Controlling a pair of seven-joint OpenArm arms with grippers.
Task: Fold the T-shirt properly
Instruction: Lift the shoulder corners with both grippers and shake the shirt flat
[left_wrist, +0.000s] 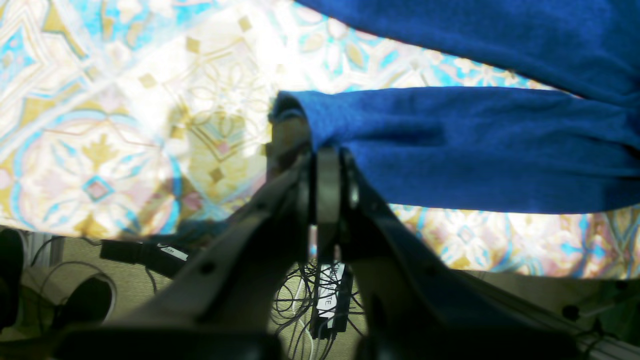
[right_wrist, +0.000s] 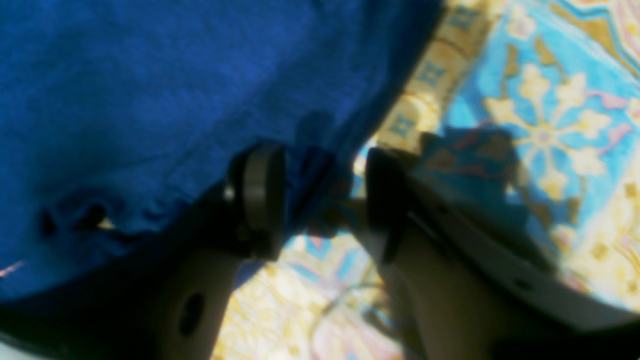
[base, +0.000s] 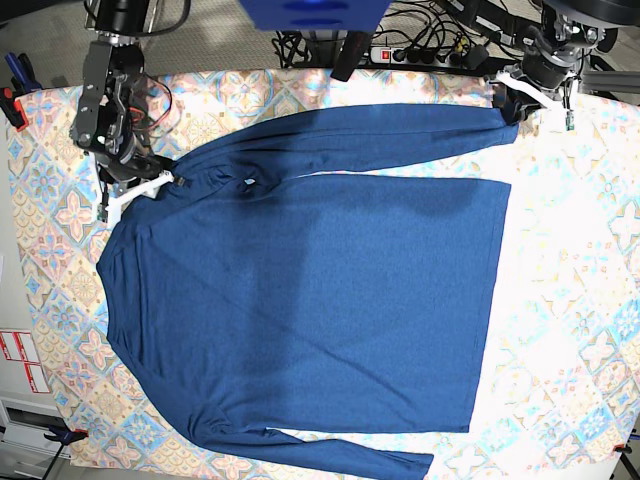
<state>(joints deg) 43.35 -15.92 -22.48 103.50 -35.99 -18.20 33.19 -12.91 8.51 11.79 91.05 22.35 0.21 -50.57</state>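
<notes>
The dark blue T-shirt (base: 320, 290) lies spread flat on the patterned cloth, its neck toward the left of the base view and one long sleeve (base: 380, 130) stretched along the far side. My left gripper (base: 508, 100) is at that sleeve's end, and in the left wrist view it (left_wrist: 327, 155) is shut on the cuff (left_wrist: 300, 107). My right gripper (base: 150, 185) sits at the shirt's shoulder near the neck. In the right wrist view it (right_wrist: 322, 197) stands open, with the edge of the blue fabric (right_wrist: 150, 100) hanging loose between its fingers.
A patterned tablecloth (base: 570, 260) covers the table. A power strip and cables (base: 420, 50) lie beyond the far edge. Below the table's edge in the left wrist view are more cables and a strip (left_wrist: 330, 295). Red-and-white labels (base: 20, 360) sit off the left side.
</notes>
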